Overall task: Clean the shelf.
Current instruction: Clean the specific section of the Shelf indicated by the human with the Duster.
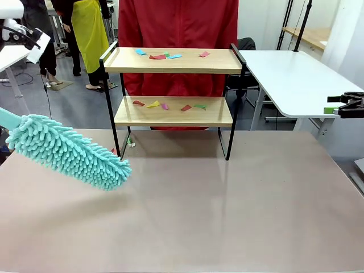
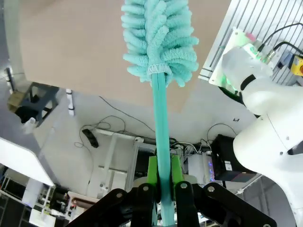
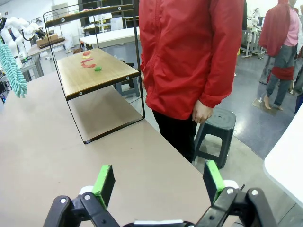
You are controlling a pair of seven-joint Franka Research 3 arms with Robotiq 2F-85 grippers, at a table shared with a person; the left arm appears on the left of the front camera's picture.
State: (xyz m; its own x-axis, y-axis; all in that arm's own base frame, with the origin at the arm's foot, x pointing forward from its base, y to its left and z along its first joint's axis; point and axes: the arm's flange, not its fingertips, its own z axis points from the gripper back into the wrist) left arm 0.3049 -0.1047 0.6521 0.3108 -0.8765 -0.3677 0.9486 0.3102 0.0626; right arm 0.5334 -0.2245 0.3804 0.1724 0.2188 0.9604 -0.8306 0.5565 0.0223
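Shelf (image 1: 170, 68) stood well beyond the left hand (image 2: 164, 175), which clenched a duster (image 1: 68, 151) by its handle. Right hand (image 3: 159, 182) was released.

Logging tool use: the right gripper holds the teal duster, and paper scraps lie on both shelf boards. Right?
No: the left gripper holds the teal duster, as the left wrist view shows; the right gripper is open. Scraps do lie on both boards of the shelf.

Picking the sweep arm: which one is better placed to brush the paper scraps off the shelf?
Left. The left tool is shut on the teal duster, whose head hangs over the table near the shelf's left leg. The right tool is open, empty, out at the table's right edge.
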